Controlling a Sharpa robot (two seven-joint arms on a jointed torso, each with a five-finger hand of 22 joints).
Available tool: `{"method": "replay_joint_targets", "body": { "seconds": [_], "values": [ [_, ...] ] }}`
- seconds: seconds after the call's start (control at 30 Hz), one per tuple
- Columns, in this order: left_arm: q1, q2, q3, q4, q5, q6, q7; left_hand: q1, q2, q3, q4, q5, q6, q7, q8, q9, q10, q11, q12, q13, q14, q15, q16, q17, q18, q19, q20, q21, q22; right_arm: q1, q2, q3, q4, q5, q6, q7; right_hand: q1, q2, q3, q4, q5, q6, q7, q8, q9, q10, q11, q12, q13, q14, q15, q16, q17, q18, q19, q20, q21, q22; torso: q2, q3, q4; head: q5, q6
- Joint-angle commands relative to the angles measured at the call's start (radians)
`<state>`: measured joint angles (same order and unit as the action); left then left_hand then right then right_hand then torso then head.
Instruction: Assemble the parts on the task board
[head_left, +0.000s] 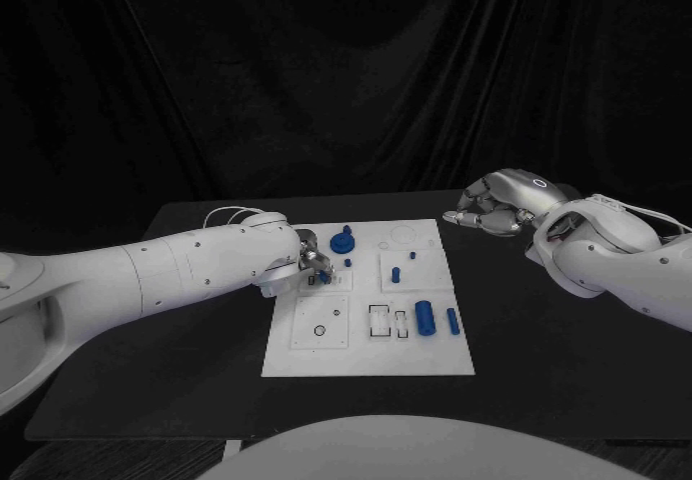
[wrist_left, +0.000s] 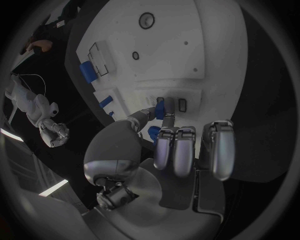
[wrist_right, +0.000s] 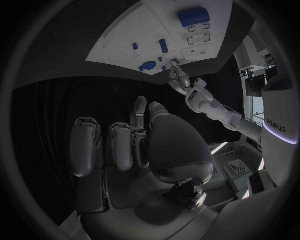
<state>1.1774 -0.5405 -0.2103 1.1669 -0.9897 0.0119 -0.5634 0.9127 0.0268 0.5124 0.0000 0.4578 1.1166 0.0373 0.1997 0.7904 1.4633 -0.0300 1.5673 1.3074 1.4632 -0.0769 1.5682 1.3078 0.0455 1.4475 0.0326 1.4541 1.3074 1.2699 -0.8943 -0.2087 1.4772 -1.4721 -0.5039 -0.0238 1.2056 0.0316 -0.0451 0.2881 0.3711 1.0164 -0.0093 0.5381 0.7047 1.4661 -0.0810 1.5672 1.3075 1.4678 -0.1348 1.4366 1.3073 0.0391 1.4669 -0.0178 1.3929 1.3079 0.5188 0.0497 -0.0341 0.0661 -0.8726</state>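
Dim scene, black backdrop, white task board (head_left: 369, 355) brightest, wrist views fisheye-bent, darkened at rims

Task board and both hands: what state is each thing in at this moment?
Left hand: pinching a small blue part at the slots on the board's left side.
Right hand: fingers curled, holding nothing, off the board's far right corner.
Task board: flat on the table.
Large blue cylinder: lying on the board.
Blue knob: standing on the board.

Blue parts (head_left: 427, 316) lie on the white task board (head_left: 369, 360), set on a black table (head_left: 548, 380).
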Motion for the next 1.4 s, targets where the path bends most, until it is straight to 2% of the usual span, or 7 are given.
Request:
{"method": "replay_joint_targets", "body": {
  "seconds": [0.03,0.6,1.4],
  "values": [
    [-0.009,0.003,-0.003,0.000,0.001,0.035,0.010,0.000,0.014,0.011,-0.006,-0.001,-0.001,-0.004,-0.003,-0.001,0.108,-0.007,0.004,0.263,0.108,-0.006,0.003,0.263,-0.002,-0.004,-0.001,-0.005,0.152,-0.003,0.001,0.001,-0.002,-0.001,0.007,-0.011,0.007,0.001,0.005,-0.001,0.004,-0.006,0.002,-0.005,0.001,0.105,0.005,0.004,0.263,0.070,0.005,-0.006,0.076,0.006,0.032,0.001,-0.003,0.202,0.000,0.0001,0.0002,0.001,0.000],
    [-0.017,0.009,-0.003,-0.007,0.001,0.048,0.011,0.000,0.014,0.013,-0.005,-0.003,-0.004,-0.004,-0.006,0.000,0.108,-0.007,0.004,0.263,0.108,-0.006,0.003,0.263,-0.001,-0.008,-0.001,-0.010,0.148,-0.004,0.003,0.001,-0.004,-0.001,0.015,-0.016,0.007,0.001,0.005,-0.001,0.005,-0.006,0.002,-0.006,0.001,0.105,0.005,0.004,0.263,0.070,0.005,-0.007,0.075,0.006,0.032,0.001,-0.004,0.202,0.000,0.0003,-0.0001,0.004,0.000],
    [-0.028,0.024,-0.003,-0.025,0.001,0.075,0.015,0.000,0.008,0.013,-0.005,-0.016,-0.013,-0.001,-0.014,0.001,0.108,-0.005,0.004,0.263,0.108,-0.005,0.003,0.263,0.002,-0.016,-0.001,-0.020,0.142,-0.008,0.002,0.001,-0.005,-0.001,0.019,-0.021,0.007,0.002,0.006,-0.001,0.006,-0.006,0.002,-0.006,0.002,0.105,0.005,0.004,0.263,0.069,0.005,-0.009,0.072,0.007,0.031,0.001,-0.006,0.201,0.000,0.0002,0.0000,-0.002,0.000]
  ]
}}
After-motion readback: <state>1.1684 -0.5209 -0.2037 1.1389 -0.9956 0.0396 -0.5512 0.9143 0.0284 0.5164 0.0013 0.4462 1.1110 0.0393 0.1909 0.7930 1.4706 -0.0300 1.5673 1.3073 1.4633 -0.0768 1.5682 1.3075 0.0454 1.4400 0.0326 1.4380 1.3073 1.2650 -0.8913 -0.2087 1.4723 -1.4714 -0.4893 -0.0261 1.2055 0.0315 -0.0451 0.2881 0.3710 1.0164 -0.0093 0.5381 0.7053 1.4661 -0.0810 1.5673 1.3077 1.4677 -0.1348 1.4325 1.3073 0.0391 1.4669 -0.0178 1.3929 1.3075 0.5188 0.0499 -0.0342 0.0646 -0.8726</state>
